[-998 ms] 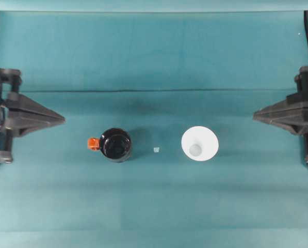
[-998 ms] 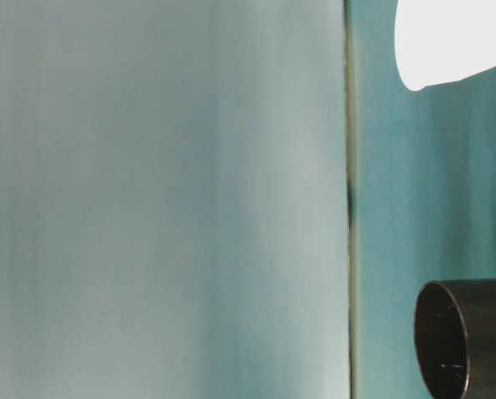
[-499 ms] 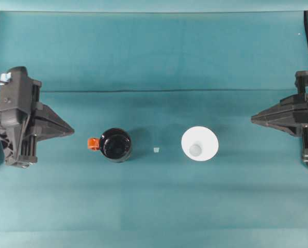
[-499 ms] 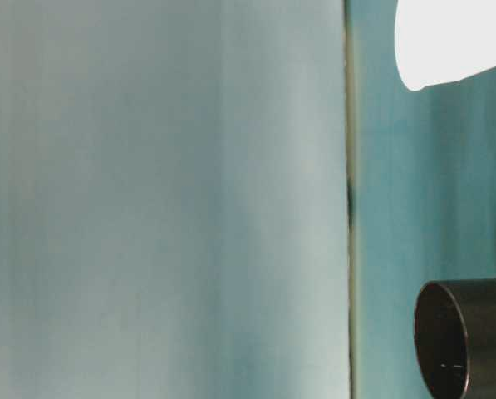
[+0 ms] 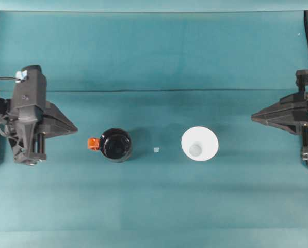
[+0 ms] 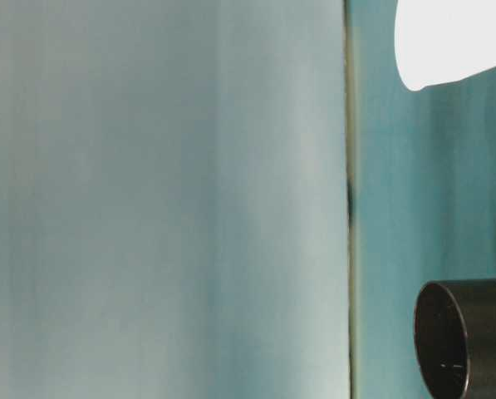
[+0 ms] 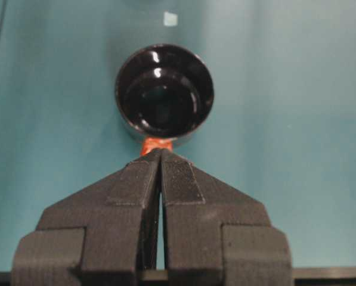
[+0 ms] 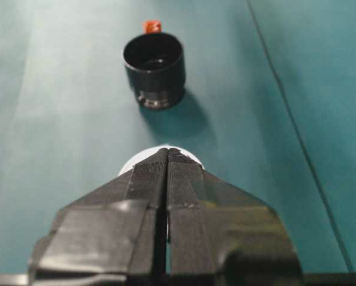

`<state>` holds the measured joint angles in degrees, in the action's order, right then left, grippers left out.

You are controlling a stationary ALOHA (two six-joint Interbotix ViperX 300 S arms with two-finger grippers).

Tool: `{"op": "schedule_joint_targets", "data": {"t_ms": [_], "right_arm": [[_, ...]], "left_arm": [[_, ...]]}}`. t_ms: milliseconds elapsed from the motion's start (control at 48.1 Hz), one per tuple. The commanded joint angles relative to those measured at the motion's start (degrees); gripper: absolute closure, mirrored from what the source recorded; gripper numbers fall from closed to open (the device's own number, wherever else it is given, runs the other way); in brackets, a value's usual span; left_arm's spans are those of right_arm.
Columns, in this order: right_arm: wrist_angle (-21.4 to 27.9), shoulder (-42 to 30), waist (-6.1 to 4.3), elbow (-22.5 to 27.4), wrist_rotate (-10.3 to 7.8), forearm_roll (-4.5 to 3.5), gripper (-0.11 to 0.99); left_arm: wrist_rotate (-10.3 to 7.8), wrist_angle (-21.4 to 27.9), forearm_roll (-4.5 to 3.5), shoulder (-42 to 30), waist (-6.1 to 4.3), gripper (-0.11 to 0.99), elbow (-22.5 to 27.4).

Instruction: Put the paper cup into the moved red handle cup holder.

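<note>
Paper cup (image 5: 199,144) sits mid-right of the overhead frame, red handle cup holder (image 5: 115,144) mid-left; left pincer (image 5: 74,127) and right pincer (image 5: 255,117) both closed, empty, so left should open and line up on the orange tab first.

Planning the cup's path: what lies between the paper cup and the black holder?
Only a tiny pale scrap on bare cloth between paper cup and holder, overhead view.
</note>
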<state>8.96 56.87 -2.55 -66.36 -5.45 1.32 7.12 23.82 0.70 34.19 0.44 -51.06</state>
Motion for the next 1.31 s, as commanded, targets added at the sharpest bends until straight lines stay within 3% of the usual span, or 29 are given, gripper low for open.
{"op": "schedule_joint_targets", "data": {"t_ms": [0,208,291,416,707,1040,1289], "right_arm": [[-0.3,-0.3,-0.18,1.3,-0.53,0.09,0.98],[0.4,0.4,-0.18,1.5,-0.53,0.09,0.98],[1.3,0.8,-0.18,1.5,-0.62,0.09,0.98],[2.5,1.4,-0.18,1.6,-0.62,0.18,0.98],[4.6,2.6,-0.18,1.8,-0.62,0.26,0.98],[4.7,2.8,-0.18,1.8,-0.62,0.26,0.98],[4.7,2.8,-0.09,1.8,-0.62,0.18,0.98]], "left_arm": [[0.35,0.9,0.09,-1.1,0.0,0.7,2.0],[0.44,4.0,0.09,-3.6,-0.26,0.1,3.6],[0.18,4.9,0.18,-4.4,-0.35,-0.08,4.1],[0.44,5.6,0.18,-6.5,-0.35,-0.1,5.5],[0.35,7.7,0.18,-15.4,-1.41,-0.11,9.2],[0.09,7.8,0.09,-20.2,-1.41,-0.11,9.3],[-0.09,7.5,0.44,-22.7,-0.35,-0.11,8.2]]}}
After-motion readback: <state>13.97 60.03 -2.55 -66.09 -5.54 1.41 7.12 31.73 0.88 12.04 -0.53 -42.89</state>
